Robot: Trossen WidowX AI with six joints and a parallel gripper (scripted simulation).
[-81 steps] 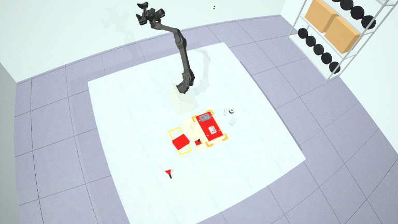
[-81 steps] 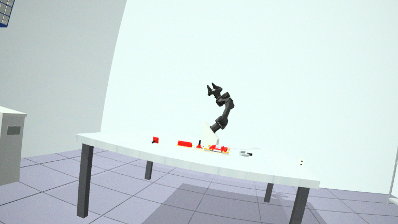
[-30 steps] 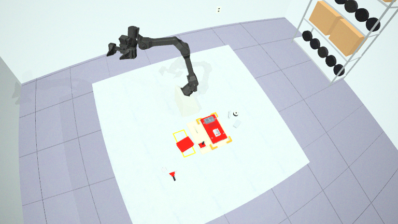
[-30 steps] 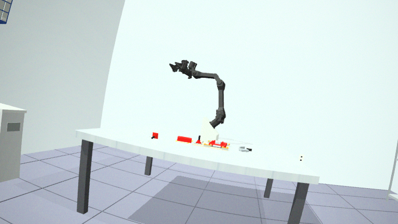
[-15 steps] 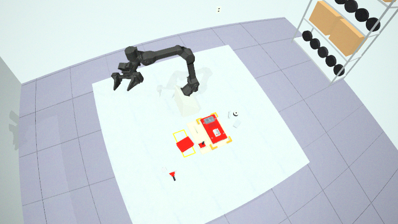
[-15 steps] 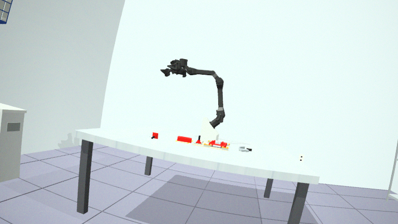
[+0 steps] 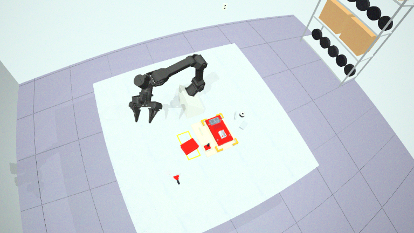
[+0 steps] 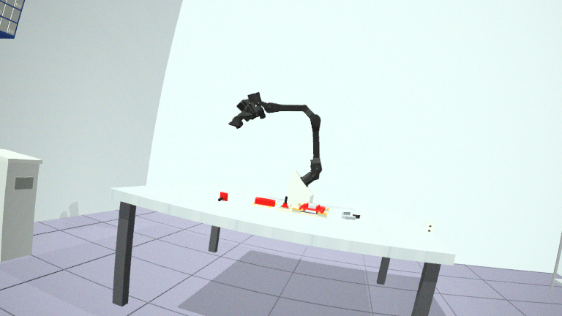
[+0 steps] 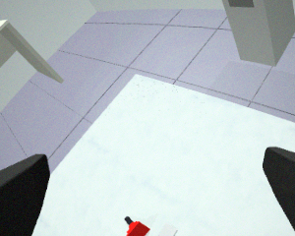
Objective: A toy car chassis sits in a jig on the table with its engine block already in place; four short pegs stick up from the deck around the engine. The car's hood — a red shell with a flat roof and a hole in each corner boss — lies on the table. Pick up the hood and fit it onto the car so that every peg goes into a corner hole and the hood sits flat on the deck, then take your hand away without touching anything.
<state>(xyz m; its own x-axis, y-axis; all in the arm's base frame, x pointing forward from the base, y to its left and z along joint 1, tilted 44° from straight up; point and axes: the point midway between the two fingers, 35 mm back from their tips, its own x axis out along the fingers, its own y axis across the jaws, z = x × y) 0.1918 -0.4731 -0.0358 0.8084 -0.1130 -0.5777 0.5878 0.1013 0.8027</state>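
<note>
The red hood (image 7: 189,146) (image 8: 264,201) lies on the table across a yellow outline (image 7: 194,157), beside the jig. The red car chassis (image 7: 226,141) (image 8: 312,208) sits between the jig's orange corner brackets (image 7: 219,149). Grey parts show on its deck; the pegs and the hood's holes are too small to make out. My gripper (image 7: 143,122) (image 8: 233,123) (image 9: 159,162) is wide open and empty. It hangs high above the table, well away from the hood and chassis and tilted downward. Neither hood nor chassis shows in the wrist view.
A small red part with a black stub (image 7: 207,148) stands between hood and chassis. A red piece with a black handle (image 7: 176,177) (image 8: 223,195) (image 9: 138,229) lies nearer the front. Small grey parts (image 7: 243,125) (image 8: 348,215) lie beyond the chassis. The pale arm base (image 7: 191,105) stands behind.
</note>
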